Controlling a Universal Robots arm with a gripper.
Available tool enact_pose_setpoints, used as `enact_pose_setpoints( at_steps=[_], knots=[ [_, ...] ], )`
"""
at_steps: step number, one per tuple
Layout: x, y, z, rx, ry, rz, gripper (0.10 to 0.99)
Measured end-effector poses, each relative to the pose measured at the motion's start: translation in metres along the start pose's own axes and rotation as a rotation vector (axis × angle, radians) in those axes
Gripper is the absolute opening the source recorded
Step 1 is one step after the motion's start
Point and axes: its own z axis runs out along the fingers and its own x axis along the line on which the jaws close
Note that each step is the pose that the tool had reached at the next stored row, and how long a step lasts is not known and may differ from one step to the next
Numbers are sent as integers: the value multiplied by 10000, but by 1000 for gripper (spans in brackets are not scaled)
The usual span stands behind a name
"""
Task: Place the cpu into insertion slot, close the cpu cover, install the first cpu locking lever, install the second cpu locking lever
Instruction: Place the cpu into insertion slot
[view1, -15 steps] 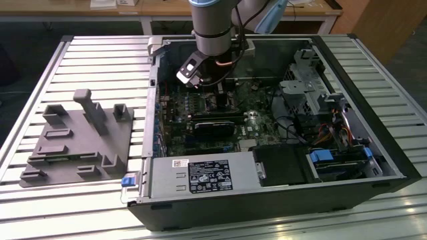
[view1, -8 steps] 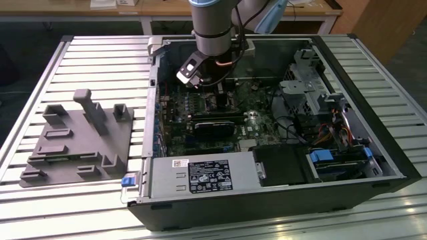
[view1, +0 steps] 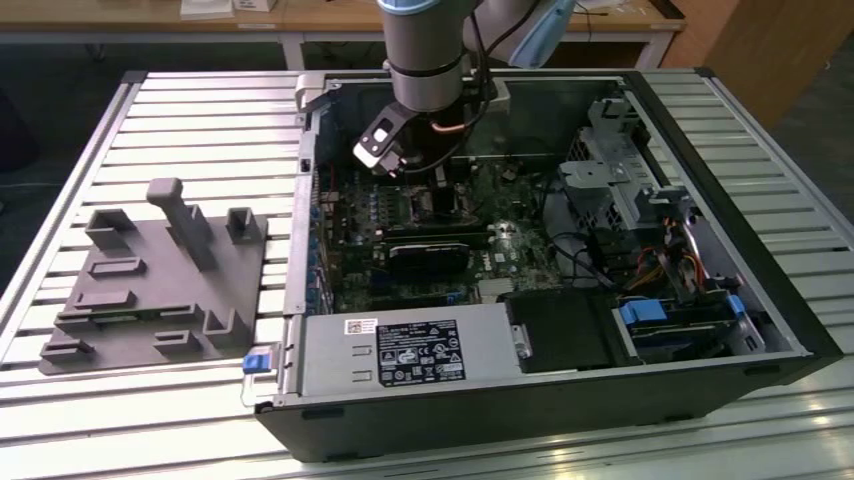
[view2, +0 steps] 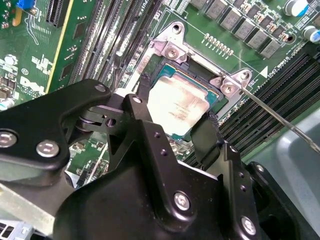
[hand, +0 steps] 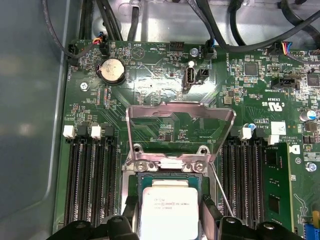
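The cpu (hand: 169, 212) (view2: 180, 100), a square chip with a pale metal face, lies in the insertion slot (hand: 167, 176) (view2: 167, 67) on the green board. My gripper (hand: 169, 210) (view2: 177, 107) hangs right over it, open, a black finger (hand: 131, 210) beside each of two opposite sides. The cpu cover (hand: 130, 131), a silvery frame with an open centre, stands raised on its hinge beside the slot. A thin wire locking lever (view2: 280, 120) (hand: 222, 192) slants up from the slot's corner. In the exterior view the gripper (view1: 416, 172) reaches down into the open computer case (view1: 747, 300).
Long black memory slots (hand: 92, 185) run on both sides of the slot. A black card (view1: 427, 255), a power supply (view1: 400, 350) and a drive cage with cables (view1: 627, 190) fill the case. A grey fixture (view1: 154, 280) lies on the table at the exterior view's left.
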Motion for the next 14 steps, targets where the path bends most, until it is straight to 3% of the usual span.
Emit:
enact_pose_setpoints(
  at_steps=[9,14],
  knots=[
    [-2,12,-83,-1,1,0,612],
    [-2,13,-91,-2,2,1,612]
  ],
)
